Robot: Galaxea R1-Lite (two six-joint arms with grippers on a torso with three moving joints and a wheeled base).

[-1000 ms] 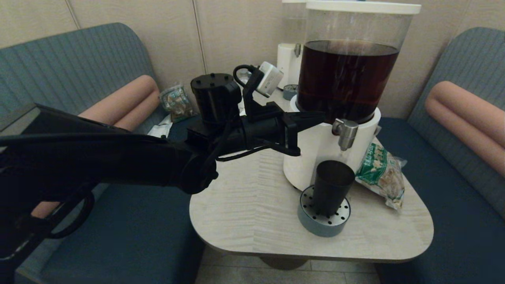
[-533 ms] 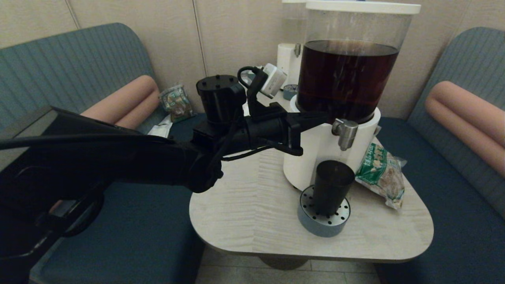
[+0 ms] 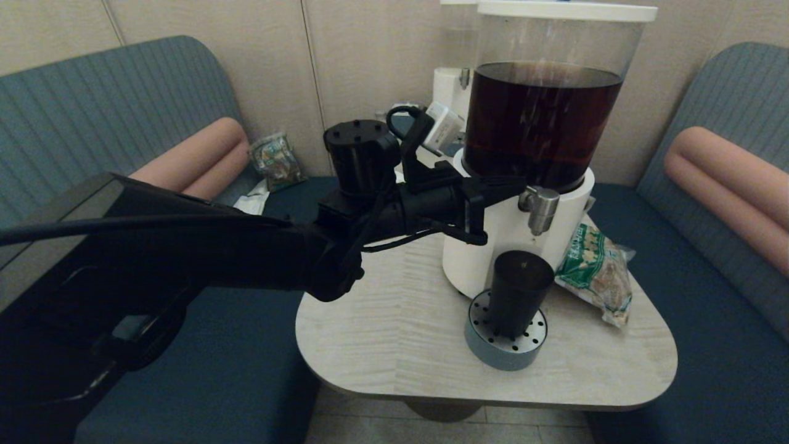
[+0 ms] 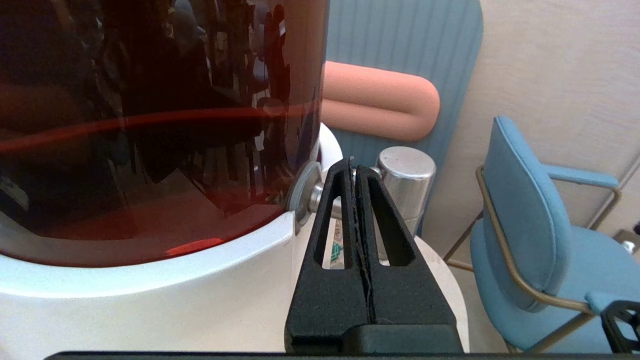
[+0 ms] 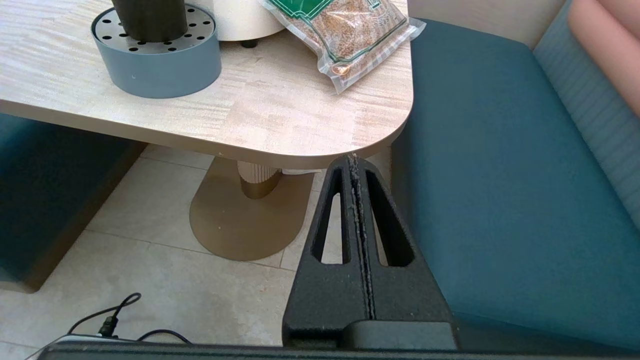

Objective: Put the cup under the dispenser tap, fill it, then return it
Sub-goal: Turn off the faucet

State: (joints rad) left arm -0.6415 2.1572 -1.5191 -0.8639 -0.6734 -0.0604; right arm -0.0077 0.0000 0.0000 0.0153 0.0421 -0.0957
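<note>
Cup (image 3: 519, 290) already sits under the tap (image 3: 539, 208) near the table's (image 3: 382, 333) front edge. Left gripper (image 3: 516, 185), jaws together, is at the tap; filling and return are left.

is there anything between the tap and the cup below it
Yes. In the head view drops of drink are falling from the tap toward the cup; the shut left gripper is beside the tap.

A café or restaurant booth: teal ribbed upholstered bench seats (image 3: 111, 105) with salmon bolster cushions (image 3: 191, 160) flank a small rounded pale-wood table (image 3: 394, 345) carrying a large clear-tank drink dispenser (image 3: 542, 117).
</note>
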